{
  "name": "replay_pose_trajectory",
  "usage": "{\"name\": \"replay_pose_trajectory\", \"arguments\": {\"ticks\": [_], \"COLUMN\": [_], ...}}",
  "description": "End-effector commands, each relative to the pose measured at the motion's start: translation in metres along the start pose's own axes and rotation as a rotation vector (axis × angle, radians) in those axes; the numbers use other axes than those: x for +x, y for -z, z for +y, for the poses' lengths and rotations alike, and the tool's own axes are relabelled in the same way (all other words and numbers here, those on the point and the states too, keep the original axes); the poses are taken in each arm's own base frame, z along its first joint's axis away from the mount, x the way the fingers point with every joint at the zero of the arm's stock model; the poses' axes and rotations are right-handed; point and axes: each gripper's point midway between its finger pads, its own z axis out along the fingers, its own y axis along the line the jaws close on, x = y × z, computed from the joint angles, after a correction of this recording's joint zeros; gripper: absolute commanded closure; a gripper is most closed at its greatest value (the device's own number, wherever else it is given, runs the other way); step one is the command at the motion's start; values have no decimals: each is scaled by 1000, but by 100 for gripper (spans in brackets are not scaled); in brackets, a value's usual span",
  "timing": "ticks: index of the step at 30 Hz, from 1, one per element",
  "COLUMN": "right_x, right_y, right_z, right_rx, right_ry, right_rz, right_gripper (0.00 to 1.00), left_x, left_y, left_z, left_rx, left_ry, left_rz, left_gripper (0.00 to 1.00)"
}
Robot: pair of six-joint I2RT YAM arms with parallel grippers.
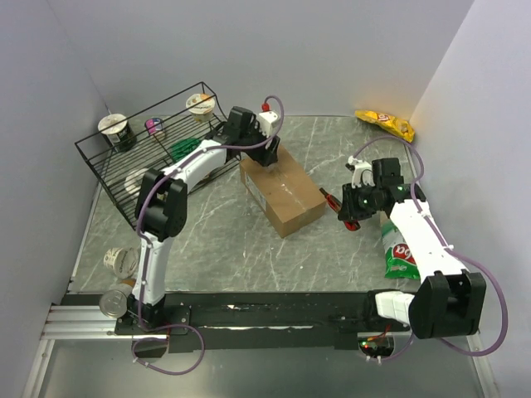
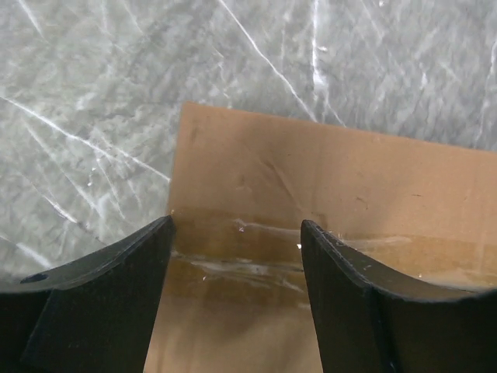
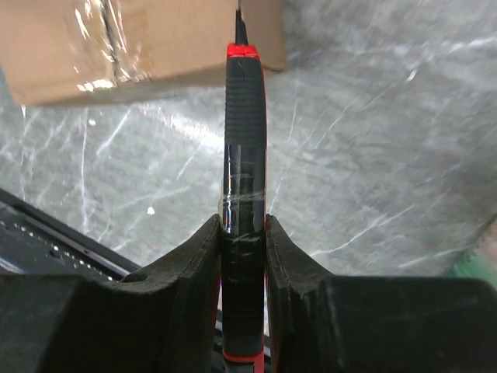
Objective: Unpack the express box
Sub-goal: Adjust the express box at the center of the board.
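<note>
I start nearest the arm bases. A round can [image 1: 112, 303] lies beside the left arm's base, well behind that arm's fingers. A green snack bag [image 1: 398, 253] lies on the grey marbled table [image 1: 216, 249], behind the right fingers and to their outer side.

Right gripper [image 3: 244, 233]: the fingers [image 3: 194, 268] are pressed onto the black-and-red handle of a utility knife [image 3: 245, 132], one pad on each flank. The handle runs straight out ahead of the fingertips. A short blade shows at its far end, pointed at the express box [image 1: 282, 195]. The blade tip sits at the edge of the carton's nearest corner. I cannot tell whether it touches the cardboard.

The express box rests flat on the table between the two grippers, just ahead of the knife tip, and is turned at an angle to the table edge. Its flaps are shut, and a strip of clear tape [image 2: 256, 264] lies along the seam.

Left gripper [image 2: 237, 233]: the fingers are spread wide and hold nothing. They hang over the far end of the box. The taped seam crosses the gap between the fingertips, and a long side edge of the carton lies just ahead of them. I cannot confirm contact between pads and cardboard from either view.

On the outer side of the left fingers stands a black wire rack [image 1: 124, 170], with a white cup [image 1: 116, 128] among the items on it. A yellow snack bag [image 1: 386, 124] lies well ahead of the right fingers, against the far wall.
</note>
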Motion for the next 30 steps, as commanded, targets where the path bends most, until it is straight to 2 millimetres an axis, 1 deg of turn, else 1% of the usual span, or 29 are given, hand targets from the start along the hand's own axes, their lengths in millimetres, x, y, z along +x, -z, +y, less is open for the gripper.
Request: {"name": "replay_pose_trajectory", "arguments": {"ticks": [1,2,3,4,5,6,7,8,9,10,11,12,13,14,15,16,17,18,19,20,21,22,23,24,25,27,28,29,30], "right_x": [-11,-12,-16,-24,-29,-33,-38,-39,-43,-45,-44,-47,-53,-52,-55,-69,-71,-78,-89,-95,-108,-110,-114,-124,-124,-126,-128,-128,-116], "right_y": [-1,-7,-8,-7,-9,-9,-9,-13,-16,-19,-28,-32,-34,-44,-48,-48,-57,-59,-64,-67,-67,-74,-77,-76,-80,-76,-68,-65,-63], "right_z": [7,2,0,-4,-8,-10,-12,-13,-11,-8,-7,-7,-1,-2,0,3,1,2,1,1,4,2,2,2,-1,-9,-13,-17,-23], "right_rx": [-40,-29,-21,-5,5,12,20,21,7,-8,-26,-39,-67,-78,-92,-108,-115,-121,-122,-127,-134,-134,-129,-127,-120,-80,-64,-52,-23], "right_ry": [10,-12,-15,-24,-26,-33,-59,-79,-89,-122,-148,-166,-198,-217,-218,-206,-214,-209,-210,-209,-197,-210,-205,-190,-190,-166,-157,-149,-152], "right_rz": [-10,14,16,2,-7,-16,-28,-22,-33,-35,-11,-10,-10,17,24,4,22,20,16,13,-6,9,7,-10,0,-5,-26,-44,-35], "right_gripper": [100,100,100,100,100,100,100,100,100,100,100,100,100,100,100,100,100,100,100,100,100,100,100,100,100,100,100,100,100], "left_x": [-12,3,7,3,16,18,10,26,28,24,42,47,46,63,70,79,83,84,99,104,106,120,123,120,116,104,91,86,82], "left_y": [17,18,20,30,33,38,51,54,60,71,74,79,89,92,98,107,113,122,126,130,135,138,140,144,147,152,154,157,160], "left_z": [6,1,-2,-5,-12,-16,-22,-28,-33,-41,-46,-53,-59,-65,-70,-78,-82,-89,-97,-102,-109,-114,-117,-120,-121,-110,-96,-79,-61], "left_rx": [-37,-21,-12,-11,7,16,22,29,40,44,49,66,73,85,91,106,112,119,139,146,161,172,182,194,203,159,94,19,-27], "left_ry": [85,102,110,120,141,153,161,184,188,222,244,259,260,279,290,297,304,308,324,323,292,291,243,195,168,55,23,2,13], "left_rz": [-32,1,13,4,33,38,19,48,48,38,72,82,79,114,131,146,156,160,192,204,206,236,236,222,212,184,165,161,151], "left_gripper": [28,28,28,29,29,30,30,30,31,31,31,31,31,32,32,32,33,34,34,34,34,34,35,35,35,35,34,32,31]}}
